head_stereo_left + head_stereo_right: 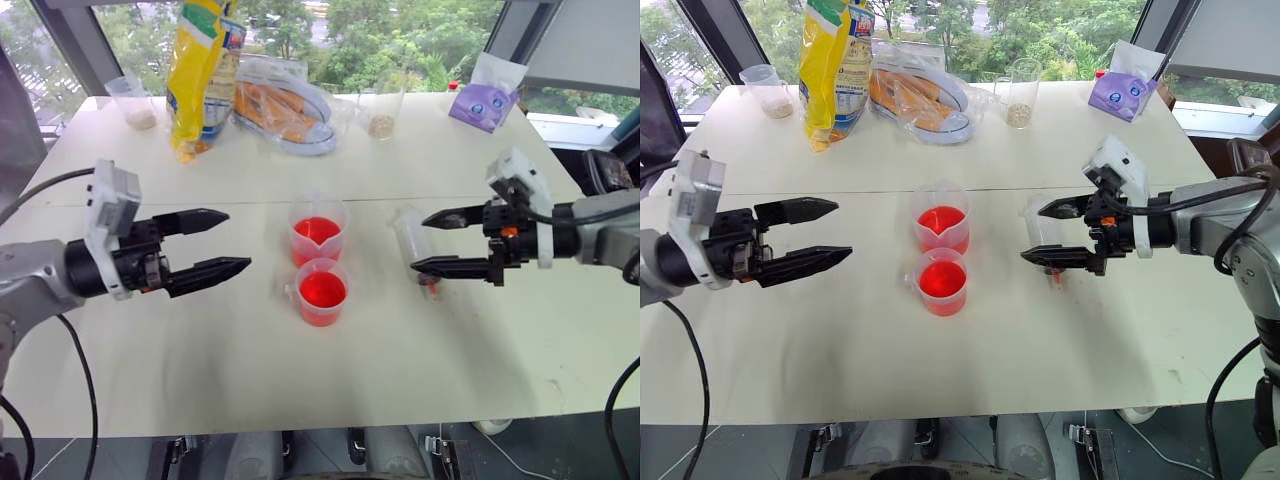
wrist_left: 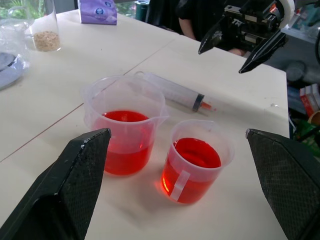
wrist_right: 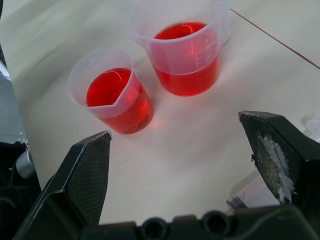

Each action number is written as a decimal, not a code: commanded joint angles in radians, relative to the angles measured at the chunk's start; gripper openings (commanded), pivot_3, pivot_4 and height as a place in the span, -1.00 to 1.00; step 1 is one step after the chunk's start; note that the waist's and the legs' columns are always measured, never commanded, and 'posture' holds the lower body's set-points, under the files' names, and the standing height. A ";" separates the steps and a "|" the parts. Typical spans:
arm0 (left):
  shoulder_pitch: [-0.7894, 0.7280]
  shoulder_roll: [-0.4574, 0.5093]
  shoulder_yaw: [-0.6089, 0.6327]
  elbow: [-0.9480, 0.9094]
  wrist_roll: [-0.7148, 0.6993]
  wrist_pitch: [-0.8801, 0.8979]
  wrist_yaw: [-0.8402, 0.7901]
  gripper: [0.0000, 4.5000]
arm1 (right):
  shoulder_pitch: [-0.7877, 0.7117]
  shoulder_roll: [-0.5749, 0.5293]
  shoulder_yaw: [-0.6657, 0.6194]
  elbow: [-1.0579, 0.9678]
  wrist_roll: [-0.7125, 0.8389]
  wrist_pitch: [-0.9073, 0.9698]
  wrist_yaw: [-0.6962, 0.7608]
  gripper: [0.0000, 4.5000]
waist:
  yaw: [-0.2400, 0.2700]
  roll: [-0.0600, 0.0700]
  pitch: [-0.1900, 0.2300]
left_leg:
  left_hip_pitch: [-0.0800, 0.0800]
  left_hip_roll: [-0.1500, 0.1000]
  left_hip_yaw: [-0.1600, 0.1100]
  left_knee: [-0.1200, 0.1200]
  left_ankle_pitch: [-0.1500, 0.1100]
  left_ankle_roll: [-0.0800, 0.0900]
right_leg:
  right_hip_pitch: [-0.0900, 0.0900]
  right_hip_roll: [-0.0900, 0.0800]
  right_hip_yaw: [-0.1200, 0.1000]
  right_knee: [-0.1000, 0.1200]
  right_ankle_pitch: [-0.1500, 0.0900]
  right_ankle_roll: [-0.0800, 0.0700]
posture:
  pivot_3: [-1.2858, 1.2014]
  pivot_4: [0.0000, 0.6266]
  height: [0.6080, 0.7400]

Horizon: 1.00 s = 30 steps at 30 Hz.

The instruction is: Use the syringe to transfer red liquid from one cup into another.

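Both hands gaping, empty. Right hand (image 1: pixel 440 242) above syringe (image 2: pixel 175 91) lying on counter (image 1: pixel 300 380), likely for pickup; left hand (image 1: pixel 232 242) standing by.

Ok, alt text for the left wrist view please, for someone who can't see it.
Two clear cups of red liquid stand side by side on a pale table, the taller cup beside the shorter cup. A syringe lies behind them, between open black fingers.

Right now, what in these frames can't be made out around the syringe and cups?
- Syringe: in the eye views the right gripper covers its middle.
- Taller cup: graduation marks too small to read.
- Purple pack: label unreadable.
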 commanded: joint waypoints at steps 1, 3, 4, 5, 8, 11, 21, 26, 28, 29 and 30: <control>-0.015 -0.002 0.010 -0.007 -0.003 -0.019 0.002 1.00 | -0.006 -0.010 -0.026 -0.009 -0.002 -0.014 -0.001 0.97 | 0.000 0.000 0.000 | 0.000 0.000 0.000 0.000 0.000 0.000 | 0.000 0.000 0.000 0.000 0.000 0.000 | 0.03 -0.52 1.00; -0.012 -0.001 0.009 -0.009 0.006 -0.026 -0.002 1.00 | -0.007 -0.008 -0.019 0.000 -0.011 -0.019 -0.001 0.97 | 0.000 0.000 0.000 | 0.000 0.000 0.000 0.000 0.000 0.000 | 0.000 0.000 0.000 0.000 0.000 0.000 | 0.03 -0.52 1.00; -0.011 -0.005 0.013 -0.012 -0.002 -0.027 -0.001 1.00 | -0.007 -0.007 -0.016 0.005 -0.015 -0.022 -0.002 0.97 | 0.000 0.000 0.000 | 0.000 0.000 0.000 0.000 0.000 0.000 | 0.000 0.000 0.000 0.000 0.000 0.000 | 0.03 -0.52 1.00; -0.011 -0.008 0.017 -0.014 -0.009 -0.028 0.001 1.00 | -0.007 -0.006 -0.014 0.007 -0.019 -0.023 -0.003 0.97 | 0.000 0.000 0.000 | 0.000 0.000 0.000 0.000 0.000 0.000 | 0.000 0.000 0.000 0.000 0.000 0.000 | 0.03 -0.52 1.00; -0.014 -0.010 0.017 -0.015 -0.013 -0.028 0.003 1.00 | -0.007 -0.008 -0.011 0.010 -0.030 -0.025 -0.001 0.97 | 0.000 0.000 0.000 | 0.000 0.000 0.000 0.000 0.000 0.000 | 0.000 0.000 0.000 0.000 0.000 0.000 | 0.03 -0.52 1.00; -0.015 -0.010 0.014 -0.014 -0.009 -0.029 0.002 1.00 | -0.004 -0.010 -0.012 0.007 -0.034 -0.023 -0.001 0.97 | 0.000 0.000 0.000 | 0.000 0.000 0.000 0.000 0.000 0.000 | 0.000 0.000 0.000 0.000 0.000 0.000 | 0.03 -0.52 1.00; -0.028 -0.008 0.005 -0.004 -0.004 -0.028 -0.006 1.00 | -0.007 0.000 0.007 0.013 -0.051 -0.011 -0.026 0.97 | 0.000 0.000 0.000 | 0.000 0.000 0.000 0.000 0.000 0.000 | 0.000 0.000 0.000 0.001 0.000 0.000 | 0.03 -0.52 1.00; -0.028 -0.015 -0.001 -0.004 0.000 -0.032 -0.006 1.00 | -0.047 0.027 0.036 0.044 -0.071 0.022 -0.070 0.97 | 0.000 0.000 0.000 | 0.000 0.000 0.000 0.001 0.000 0.000 | 0.000 0.001 0.000 0.001 0.000 0.000 | 0.03 -0.52 1.00; -0.029 -0.018 -0.006 -0.003 0.001 -0.034 -0.006 1.00 | -0.076 0.041 0.061 0.068 -0.087 0.055 -0.098 0.97 | -0.001 0.000 0.000 | 0.000 0.000 0.000 0.001 0.000 0.000 | 0.000 0.001 0.000 0.001 0.000 0.000 | 0.03 -0.52 1.00; -0.032 -0.020 -0.010 -0.002 0.003 -0.035 -0.005 1.00 | -0.106 0.058 0.088 0.094 -0.105 0.086 -0.126 0.97 | -0.002 0.000 0.000 | 0.000 0.000 0.000 0.001 0.000 0.000 | 0.000 0.001 0.000 0.002 0.000 0.000 | 0.03 -0.52 1.00; -0.035 -0.022 -0.014 -0.001 0.004 -0.036 -0.004 1.00 | -0.128 0.069 0.108 0.114 -0.118 0.107 -0.144 0.97 | -0.003 0.000 0.000 | 0.001 0.000 0.001 0.001 0.000 0.000 | 0.000 0.001 0.000 0.002 0.000 0.000 | 0.03 -0.52 1.00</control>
